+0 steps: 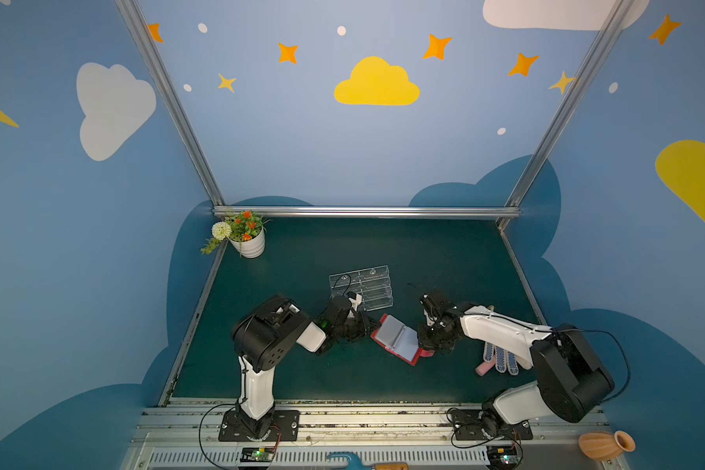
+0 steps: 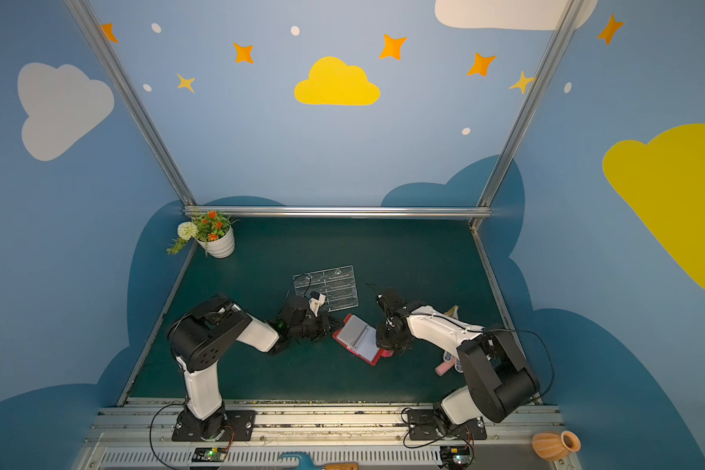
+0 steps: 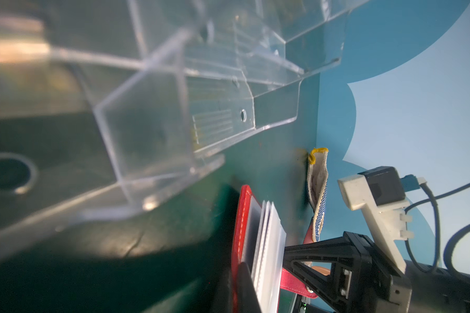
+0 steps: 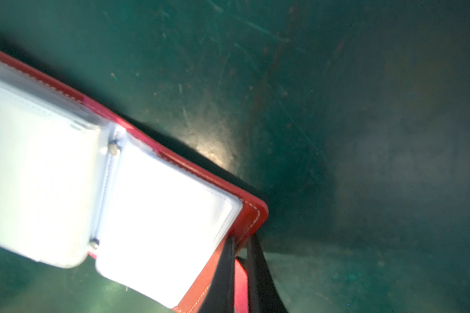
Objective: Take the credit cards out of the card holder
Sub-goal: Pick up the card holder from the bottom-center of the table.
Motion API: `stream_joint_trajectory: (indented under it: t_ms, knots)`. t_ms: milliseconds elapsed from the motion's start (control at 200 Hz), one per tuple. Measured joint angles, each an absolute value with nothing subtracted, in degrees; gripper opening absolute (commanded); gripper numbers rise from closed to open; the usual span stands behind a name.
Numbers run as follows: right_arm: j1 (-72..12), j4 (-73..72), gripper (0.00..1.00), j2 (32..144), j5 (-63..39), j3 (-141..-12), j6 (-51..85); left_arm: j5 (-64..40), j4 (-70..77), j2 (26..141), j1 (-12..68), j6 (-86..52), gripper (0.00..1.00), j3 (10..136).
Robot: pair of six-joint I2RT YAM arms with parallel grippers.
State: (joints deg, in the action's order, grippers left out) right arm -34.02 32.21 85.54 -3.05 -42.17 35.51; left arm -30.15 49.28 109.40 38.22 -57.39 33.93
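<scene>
Slippage risk: right pincer (image 4: 241, 241) clamps the card holder (image 1: 399, 358) by its cover edge, left pincer (image 1: 372, 325) closed beside the sleeves (image 4: 160, 216), catch unclear; tugging could drag it

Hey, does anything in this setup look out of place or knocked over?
The terracotta vase lies on its side on the front rail, off the mat. A dotted work glove lies beside the right arm. The open card holder looks fine.

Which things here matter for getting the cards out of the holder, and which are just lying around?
Job: open red card holder; right pincer, shut on its tab; left pincer at its edge.
Lying about: clear acrylic stand; dotted glove; potted flowers; clay vase.
</scene>
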Motion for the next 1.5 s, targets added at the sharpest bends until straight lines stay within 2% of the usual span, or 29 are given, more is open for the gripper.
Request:
stream_joint_trajectory:
  t_ms: [80, 195, 220, 270, 375, 425, 481, 606, 756, 941, 1101, 1261, 1502]
  knots:
    - [-33.93, 32.16, 0.10, 85.49, -3.22, -42.17, 35.46, -30.15, 50.85, 109.38, 38.35, -57.84, 0.04, 33.01]
    - [-33.82, 31.46, 0.17, 84.71, -3.51, -41.71, 34.92, -29.15, 52.64, 108.66, 39.09, -58.87, 0.04, 31.14]
    - [-33.80, 31.18, 0.24, 84.12, -3.57, -41.47, 34.83, -28.69, 52.84, 108.31, 39.38, -59.07, 0.04, 30.65]
    - [-33.85, 30.02, 0.46, 83.09, -4.12, -41.10, 34.87, -27.59, 53.10, 107.48, 39.97, -59.59, 0.04, 29.52]
    - [-34.37, 28.16, 0.78, 79.31, -3.90, -40.25, 34.89, -25.54, 53.54, 106.10, 41.89, -61.23, 0.04, 27.44]
    - [-34.39, 28.45, 0.88, 75.70, -3.70, -40.16, 34.70, -24.60, 54.57, 106.00, 42.72, -62.15, 0.04, 26.72]
    - [-34.39, 28.60, 0.93, 70.98, -3.51, -40.25, 34.52, -23.53, 56.80, 106.06, 43.42, -63.75, 0.05, 25.65]
    - [-34.39, 30.46, 0.94, 62.83, -3.57, -41.67, 34.50, -19.51, 62.11, 106.08, 45.34, -66.87, 0.04, 22.61]
    - [-36.40, 33.41, 0.94, 63.33, -3.88, -44.34, 35.70, -10.57, 63.00, 103.50, 50.28, -69.36, 0.05, 19.35]
    - [-44.84, 34.68, 0.94, 71.22, -2.13, -47.90, 38.17, 2.68, 54.37, 95.57, 57.87, -70.98, 0.05, 18.28]
    - [-48.45, 35.40, 0.94, 80.38, 0.08, -53.30, 39.64, 12.32, 47.11, 90.37, 62.54, -71.85, 0.04, 18.83]
    - [-51.33, 37.23, 0.94, 86.98, 3.03, -57.93, 40.32, 17.69, 42.74, 89.19, 64.75, -72.51, 0.05, 19.31]
    - [-52.64, 37.21, 0.94, 91.26, 3.44, -59.24, 40.69, 20.43, 41.43, 89.19, 65.43, -72.90, 0.04, 19.31]
